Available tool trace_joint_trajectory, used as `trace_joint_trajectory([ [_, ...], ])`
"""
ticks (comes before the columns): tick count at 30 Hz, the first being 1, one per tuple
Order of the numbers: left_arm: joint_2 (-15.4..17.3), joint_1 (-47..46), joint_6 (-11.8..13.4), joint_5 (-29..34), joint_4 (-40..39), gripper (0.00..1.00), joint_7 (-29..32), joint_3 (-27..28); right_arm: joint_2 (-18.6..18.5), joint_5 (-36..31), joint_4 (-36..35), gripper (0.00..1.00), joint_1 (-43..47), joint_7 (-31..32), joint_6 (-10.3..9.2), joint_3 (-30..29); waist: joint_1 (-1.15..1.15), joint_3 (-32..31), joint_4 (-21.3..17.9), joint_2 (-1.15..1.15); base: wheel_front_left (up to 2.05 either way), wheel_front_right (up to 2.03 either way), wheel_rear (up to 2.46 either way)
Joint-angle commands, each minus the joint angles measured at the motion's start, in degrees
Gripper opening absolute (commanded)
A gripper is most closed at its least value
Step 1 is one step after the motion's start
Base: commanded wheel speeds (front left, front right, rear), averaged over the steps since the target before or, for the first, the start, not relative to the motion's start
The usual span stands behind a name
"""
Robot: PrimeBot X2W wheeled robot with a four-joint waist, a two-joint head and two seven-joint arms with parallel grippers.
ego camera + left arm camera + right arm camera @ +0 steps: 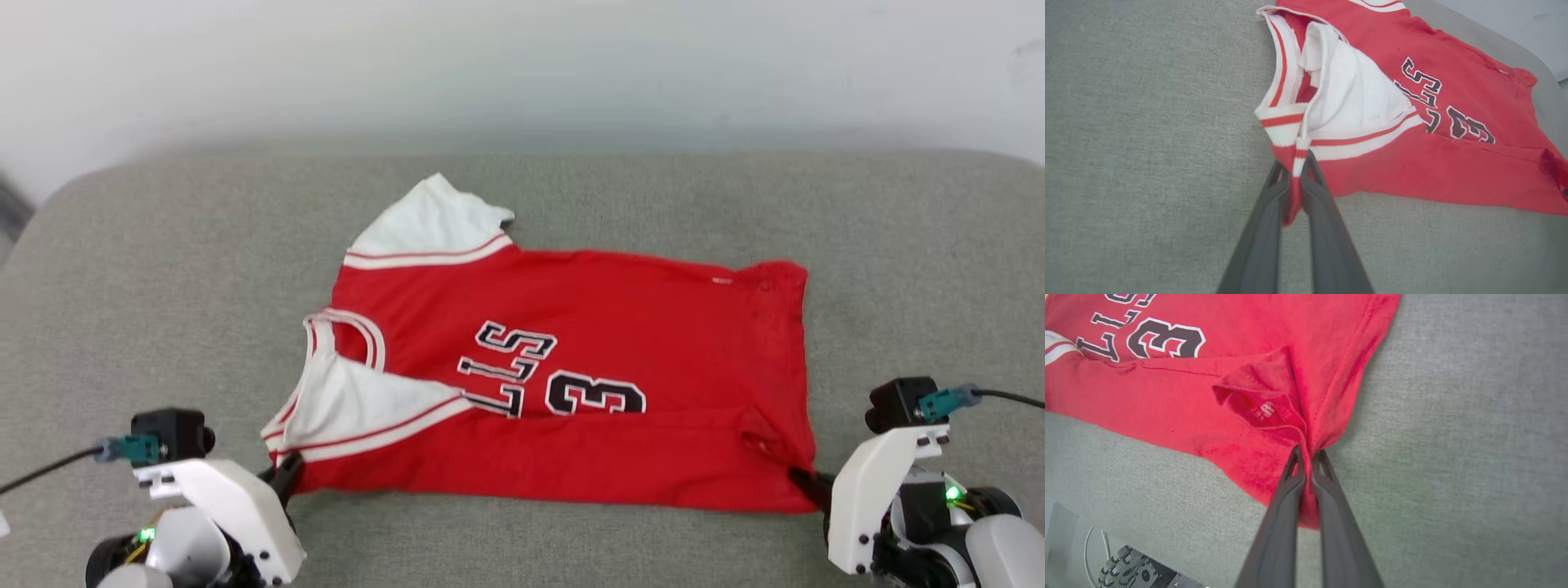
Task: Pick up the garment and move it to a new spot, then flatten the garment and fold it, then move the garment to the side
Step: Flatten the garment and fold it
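Grey upholstered surface (163, 269) fills the work area, pale wall (522, 65) behind its far edge. Nothing lies on the fabric btwn the arms and the cloth. 1 black cable (41, 474) runs off the left wrist cam, another cable (1012, 398) off the right. In the right wrist view, lower left, a bit of machine base w/ thin wires (1122, 571) shows past the surface edge.

Garment (571, 384) lies mid-surface, collar twd robot's left, hem twd its right. Near long edge is folded over twd the middle, covering the lower part of the black-white lettering and the "3". Near white sleeve lies on top of the chest; far white sleeve sticks out twd the wall.

Left gripper (286, 478) sits low at the garment's near-left corner, forearm angled in from lower left. Its 2 fingers (1265, 220) are pressed together on the striped trim and red cloth, a strip of fabric caught btwn them.

Right gripper (804, 482) is at the near-right hem corner, forearm coming in from lower right. Fingers (1331, 506) squeezed tight on the red hem, cloth bunched into a small pucker just ahead of the tips, a tag visible inside it.
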Motion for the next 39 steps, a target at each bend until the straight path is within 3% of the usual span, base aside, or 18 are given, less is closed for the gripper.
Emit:
trace_joint_trajectory([
  [1,-0.07,1.52,0.57,0.00,-0.18,0.00,-0.38,0.30,-0.43,0.05,-0.54,0.00,1.12,0.42,-0.02,-0.22,0.00,-1.93,0.45,0.00,0.00,0.00,0.00],
  [10,-1.16,8.00,1.66,-2.33,-0.06,0.00,0.76,0.08,0.18,-0.37,-1.83,0.00,6.72,1.73,-0.02,-3.02,0.00,-3.58,0.73,0.00,0.00,0.00,0.00],
  [11,-1.27,7.90,1.58,-2.05,0.28,0.00,0.00,0.21,0.21,-0.49,-1.72,0.18,7.08,1.32,-0.02,-2.99,0.00,-3.43,0.75,0.00,0.00,0.00,0.00],
  [12,-1.52,7.59,1.44,-1.89,0.86,0.66,-0.57,0.08,0.64,-0.22,-1.55,1.00,7.39,0.33,-0.02,-3.24,0.00,-3.27,0.74,0.00,0.00,0.00,0.00],
  [13,-2.00,7.29,1.08,-1.99,1.62,1.00,-0.86,-0.25,0.76,-0.31,-1.34,1.00,7.59,-0.79,-0.02,-3.33,0.00,-3.10,0.71,0.00,0.00,0.00,0.00],
  [18,-3.45,3.90,0.66,0.12,3.81,1.00,-6.36,0.13,1.28,-2.40,-2.43,1.00,6.56,-12.15,-0.02,-3.71,0.00,-2.21,0.00,0.00,0.00,0.00,0.00],
  [24,-3.07,-0.72,0.86,3.94,3.26,1.00,-13.62,1.26,1.69,-7.36,-5.49,1.00,4.84,-26.95,-0.02,-5.44,0.00,-1.23,-2.32,0.00,0.00,0.00,0.00],
  [29,-1.76,-7.95,0.39,7.30,2.92,1.00,-17.59,1.79,4.51,-12.31,-9.97,1.00,2.16,-34.91,-0.02,-7.82,0.00,2.29,-5.95,0.00,0.00,0.00,0.00],
  [34,-0.17,-18.83,-1.41,8.66,5.25,1.00,-15.46,0.55,7.80,-13.90,-14.59,1.00,-0.98,-37.91,-0.02,-7.74,0.00,9.06,-10.44,0.00,0.00,0.00,0.00],
  [39,3.47,-29.35,-5.07,7.38,9.78,1.00,-7.57,-0.38,9.34,-13.21,-16.53,1.00,-3.28,-39.12,-0.02,-6.37,0.00,14.18,-14.11,0.00,0.00,0.00,0.00],
])
